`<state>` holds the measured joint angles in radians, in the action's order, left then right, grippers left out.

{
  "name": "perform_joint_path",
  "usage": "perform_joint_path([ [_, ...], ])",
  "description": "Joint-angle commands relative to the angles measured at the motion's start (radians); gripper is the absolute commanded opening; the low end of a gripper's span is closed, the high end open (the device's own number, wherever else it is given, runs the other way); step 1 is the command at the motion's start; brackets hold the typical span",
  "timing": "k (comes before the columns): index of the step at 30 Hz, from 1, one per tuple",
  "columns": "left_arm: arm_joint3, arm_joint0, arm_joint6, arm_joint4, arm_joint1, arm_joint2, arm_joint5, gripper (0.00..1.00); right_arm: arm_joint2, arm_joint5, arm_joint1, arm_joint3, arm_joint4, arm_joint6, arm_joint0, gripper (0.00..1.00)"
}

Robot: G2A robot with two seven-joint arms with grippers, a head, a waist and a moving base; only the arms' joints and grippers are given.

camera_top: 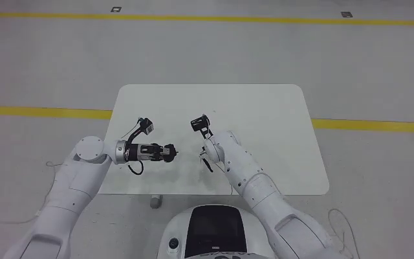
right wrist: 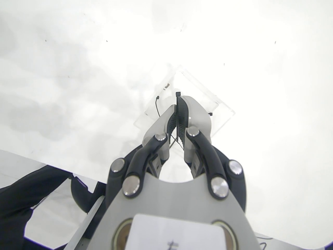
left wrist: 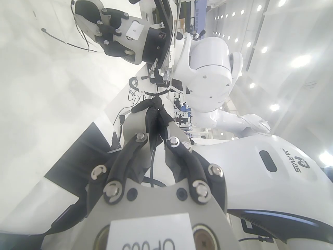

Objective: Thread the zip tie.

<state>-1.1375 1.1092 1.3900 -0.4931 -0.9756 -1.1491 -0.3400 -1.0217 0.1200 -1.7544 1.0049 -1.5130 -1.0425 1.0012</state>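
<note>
Black zip tie [right wrist: 178, 95] sat clamped in the right gripper [right wrist: 178, 109] over the table's [camera_top: 272, 129] near middle, apparently still unthreaded, with the left gripper [left wrist: 154, 111], fingers together, apart to its left.

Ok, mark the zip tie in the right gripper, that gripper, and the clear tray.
zip tie [right wrist: 178, 95]: right wrist view, head end past the fingertips.
right gripper [right wrist: 178, 104]: right wrist view, midway between fingertips.
clear tray [right wrist: 218, 105]: right wrist view, bare part near its corner.
</note>
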Motion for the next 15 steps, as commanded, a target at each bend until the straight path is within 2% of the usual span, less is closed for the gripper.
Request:
perform_joint_path([
  [1, 0.0, 0.0, 0.0, 0.0, 0.0, 0.0, 0.0, 0.0, 0.0, 0.0, 0.0, 0.0, 0.0, 0.0, 0.0, 0.0],
  [8, 0.0, 0.0, 0.0, 0.0, 0.0, 0.0, 0.0, 0.0, -0.005, 0.004, 0.007, 0.029, -0.017, 0.065, 0.032, 0.0],
  [15, 0.0, 0.0, 0.0, 0.0, 0.0, 0.0, 0.0, 0.0, -0.033, -0.019, 0.028, 0.148, -0.044, 0.126, 0.112, 0.0],
])
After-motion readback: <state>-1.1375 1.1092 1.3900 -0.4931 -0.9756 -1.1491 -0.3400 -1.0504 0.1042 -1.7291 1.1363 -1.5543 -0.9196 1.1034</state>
